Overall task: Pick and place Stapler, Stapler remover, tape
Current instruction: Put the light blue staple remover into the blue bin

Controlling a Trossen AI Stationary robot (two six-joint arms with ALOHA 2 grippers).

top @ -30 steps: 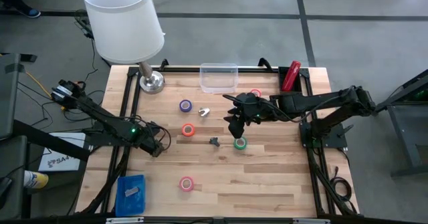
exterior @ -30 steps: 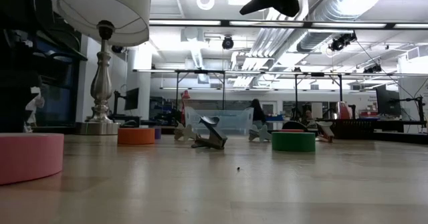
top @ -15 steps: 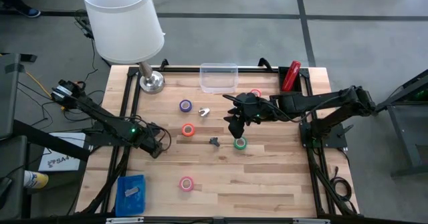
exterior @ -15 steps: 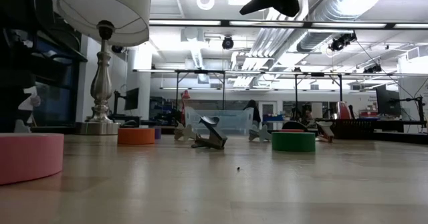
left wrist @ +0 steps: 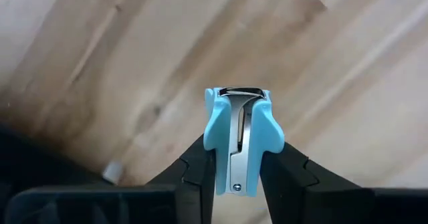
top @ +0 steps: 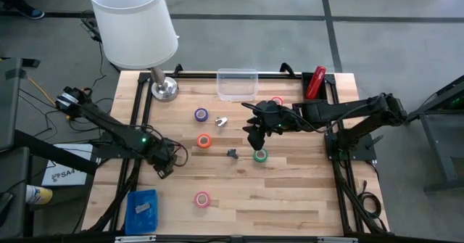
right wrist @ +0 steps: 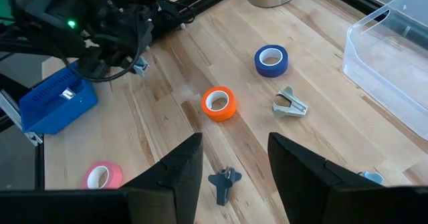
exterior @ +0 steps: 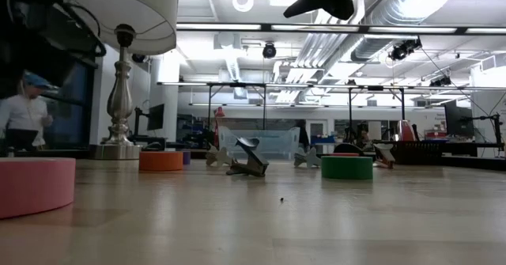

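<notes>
On the table (top: 290, 192), at the far edge: clear bin (top: 237, 83), and the red stapler (top: 315, 82) beyond it by the right corner, untouched. Over the middle: right gripper (top: 254, 136) hovering well above the green tape roll (top: 260, 154), fingers apart, nothing between them. Near the left edge: left gripper (top: 165, 167) low over the wood, fingers clamped on a light-blue staple remover (left wrist: 242, 138), pinched only by its flared sides. Could twist or slip free on a quick swing, given so narrow a hold. Could also clip the orange roll (top: 204, 141) or purple roll (top: 201, 114) on a low path toward the bin.
</notes>
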